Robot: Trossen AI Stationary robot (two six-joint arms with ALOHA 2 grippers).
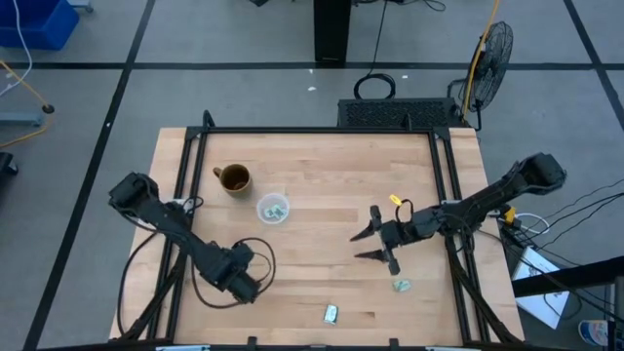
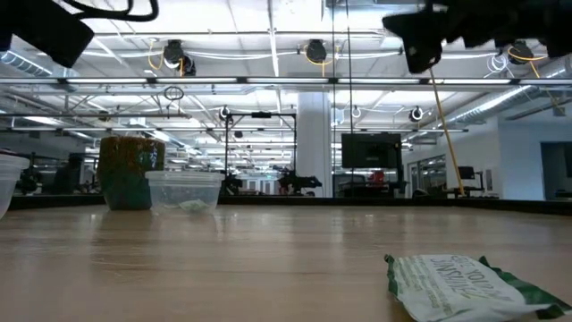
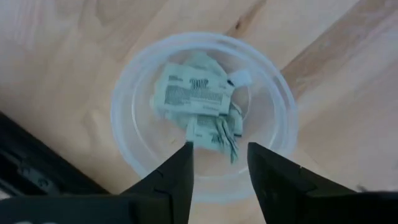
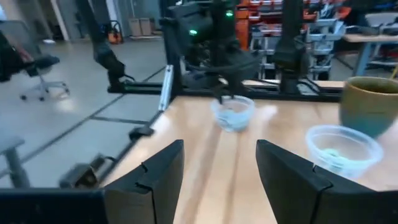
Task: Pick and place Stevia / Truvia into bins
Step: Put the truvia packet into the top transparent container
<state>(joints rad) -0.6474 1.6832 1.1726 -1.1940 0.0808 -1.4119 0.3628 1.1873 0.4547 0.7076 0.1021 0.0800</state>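
Below, sachets inside cup

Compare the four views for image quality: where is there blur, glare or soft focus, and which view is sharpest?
High view: evenly lit, sharpest overall. Low view: bright ceiling lights glare; the near sachet is soft. Left wrist view: the sachets in the cup look slightly blurred beyond the open left gripper. Right wrist view: blur smears the brown mug and both cups past the open right gripper.
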